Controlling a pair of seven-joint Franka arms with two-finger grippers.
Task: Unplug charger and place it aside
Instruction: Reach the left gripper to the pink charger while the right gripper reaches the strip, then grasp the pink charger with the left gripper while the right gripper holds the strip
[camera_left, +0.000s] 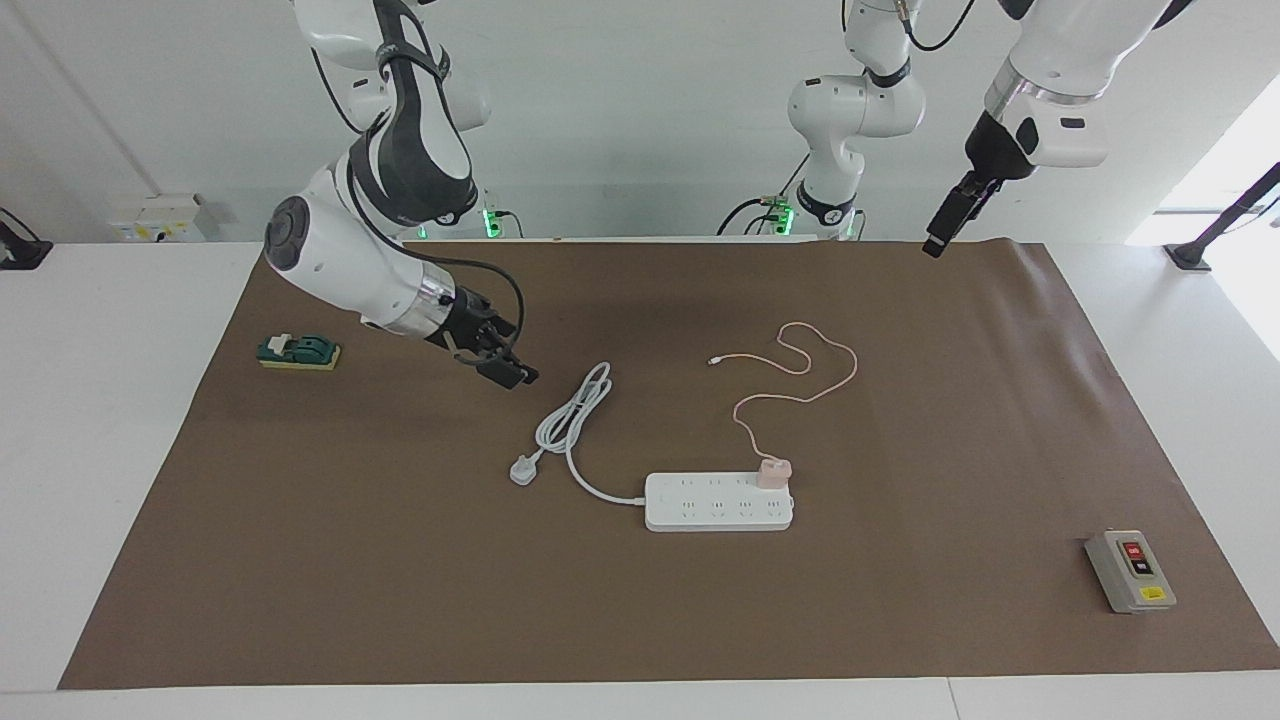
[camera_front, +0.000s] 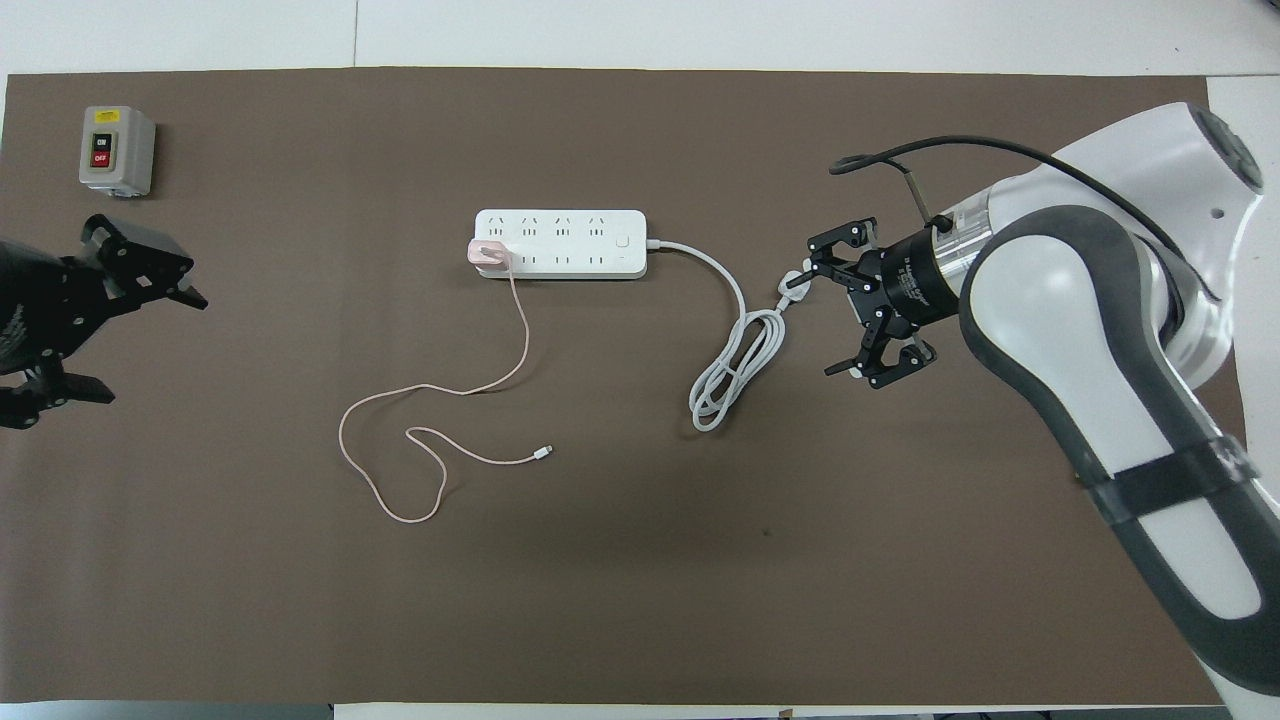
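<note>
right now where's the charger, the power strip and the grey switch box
charger (camera_left: 773, 472), facing view, on the pink cube plugged into the strip
power strip (camera_left: 705, 512), facing view, on its white top face
grey switch box (camera_front: 117, 150), overhead view, on its top face by the buttons

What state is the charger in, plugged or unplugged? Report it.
Plugged in. The charger sits seated on the end socket of the power strip, toward the left arm's end, its cable trailing toward the robots. No claw touches it.
</note>
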